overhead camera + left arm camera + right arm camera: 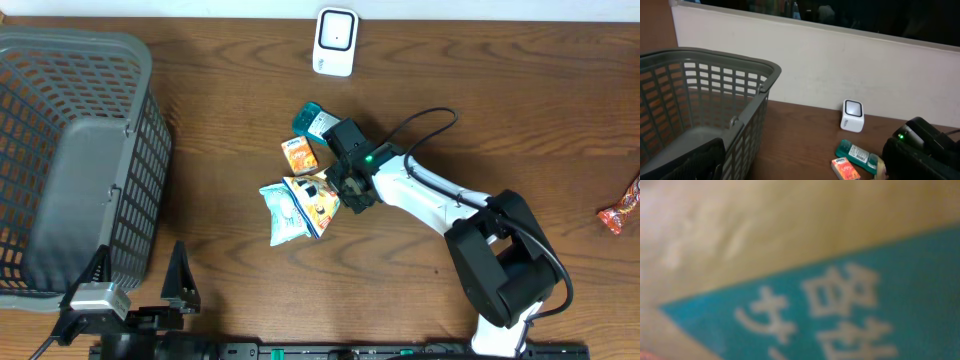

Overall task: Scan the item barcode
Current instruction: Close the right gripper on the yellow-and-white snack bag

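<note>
- While the right gripper (337,193) presses down on an orange-and-yellow snack packet (320,203) at mid-table, I cannot tell whether its jaws are closed on the packet.
- Its wrist camera shows only a blurred tan wrapper with a teal patch and white characters.
- That packet overlaps a pale-blue pouch (283,213), near a small orange box (298,153) and a teal packet (308,118).
- A white barcode scanner (335,42) stands at the far edge, well apart.
- The left gripper (140,280) sits beside the grey basket (60,60), jaws wide and empty.
</note>
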{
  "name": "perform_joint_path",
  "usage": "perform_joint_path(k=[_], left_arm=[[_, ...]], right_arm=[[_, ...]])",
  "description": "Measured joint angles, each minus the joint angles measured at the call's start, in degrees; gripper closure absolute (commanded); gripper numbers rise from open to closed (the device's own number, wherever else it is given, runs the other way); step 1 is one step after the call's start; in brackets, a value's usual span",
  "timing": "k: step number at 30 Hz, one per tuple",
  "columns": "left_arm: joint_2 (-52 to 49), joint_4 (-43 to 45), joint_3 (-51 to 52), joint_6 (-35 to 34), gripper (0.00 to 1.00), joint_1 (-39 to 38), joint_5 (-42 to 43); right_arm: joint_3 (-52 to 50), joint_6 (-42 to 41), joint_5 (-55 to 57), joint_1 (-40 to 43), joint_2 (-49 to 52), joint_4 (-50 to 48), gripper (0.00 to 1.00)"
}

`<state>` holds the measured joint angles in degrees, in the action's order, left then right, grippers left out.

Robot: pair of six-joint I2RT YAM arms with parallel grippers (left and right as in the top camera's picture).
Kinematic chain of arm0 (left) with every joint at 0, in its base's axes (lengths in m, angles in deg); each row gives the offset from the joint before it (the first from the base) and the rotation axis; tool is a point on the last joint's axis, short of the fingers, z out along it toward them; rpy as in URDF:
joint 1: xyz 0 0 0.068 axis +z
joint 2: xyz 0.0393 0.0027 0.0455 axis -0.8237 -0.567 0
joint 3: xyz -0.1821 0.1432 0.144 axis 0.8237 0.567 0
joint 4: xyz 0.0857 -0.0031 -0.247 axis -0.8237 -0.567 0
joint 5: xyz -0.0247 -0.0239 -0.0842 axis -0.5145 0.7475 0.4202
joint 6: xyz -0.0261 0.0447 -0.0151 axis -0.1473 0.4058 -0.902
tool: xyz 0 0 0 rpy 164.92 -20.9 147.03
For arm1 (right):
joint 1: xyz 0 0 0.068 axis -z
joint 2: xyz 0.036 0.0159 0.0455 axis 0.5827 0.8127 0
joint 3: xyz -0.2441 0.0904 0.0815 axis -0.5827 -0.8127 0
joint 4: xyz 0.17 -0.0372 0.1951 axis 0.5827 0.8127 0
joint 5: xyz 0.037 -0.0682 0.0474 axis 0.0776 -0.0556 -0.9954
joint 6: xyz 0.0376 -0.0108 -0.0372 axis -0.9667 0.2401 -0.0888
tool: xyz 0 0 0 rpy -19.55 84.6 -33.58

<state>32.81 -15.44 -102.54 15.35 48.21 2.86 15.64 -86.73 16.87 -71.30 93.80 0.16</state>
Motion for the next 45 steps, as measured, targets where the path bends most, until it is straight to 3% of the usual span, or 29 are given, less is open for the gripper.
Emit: perform_joint_path(k=[4, 6, 12, 18, 21, 24, 34, 39, 45], left_arm=[[0.0, 0.0, 0.0, 0.0, 0.02, 0.0, 0.0], [0.0, 0.0, 0.0, 0.0, 0.02, 0.0, 0.0], [0.0, 0.0, 0.0, 0.0, 0.02, 0.0, 0.0], [0.0, 0.0, 0.0, 0.0, 0.02, 0.0, 0.0], [0.0, 0.0, 0.0, 0.0, 0.02, 0.0, 0.0], [0.0, 0.0, 0.0, 0.0, 0.02, 0.0, 0.0], [0.0, 0.0, 0.0, 0.0, 0.02, 0.0, 0.0], [0.0, 0.0, 0.0, 0.0, 0.02, 0.0, 0.0], [0.0, 0.0, 0.0, 0.0, 0.02, 0.0, 0.0]], right_arm=[[-0.1, 4.9, -4.6, 1.6, 0.3, 0.5, 0.34], [-0.1, 8.7, -7.7, 2.7, 0.3, 0.3, 0.29], [-0.7, 14.6, -10.9, 4.3, -2.4, 1.2, 0.26], [-0.9, 16.5, -9.4, 3.1, -14.5, 1.2, 0.24], [-0.9, 16.9, -6.8, 1.0, -16.5, 0.9, 0.27], [-0.9, 17.1, -5.7, -0.6, -15.2, 1.0, 0.37], [-0.9, 16.0, -2.3, -1.6, -13.0, 5.6, 0.36], [-0.9, 15.2, -0.9, -1.6, -12.9, 5.7, 0.42], [-0.9, 14.8, 0.1, -1.6, -8.0, 2.2, 0.65]])
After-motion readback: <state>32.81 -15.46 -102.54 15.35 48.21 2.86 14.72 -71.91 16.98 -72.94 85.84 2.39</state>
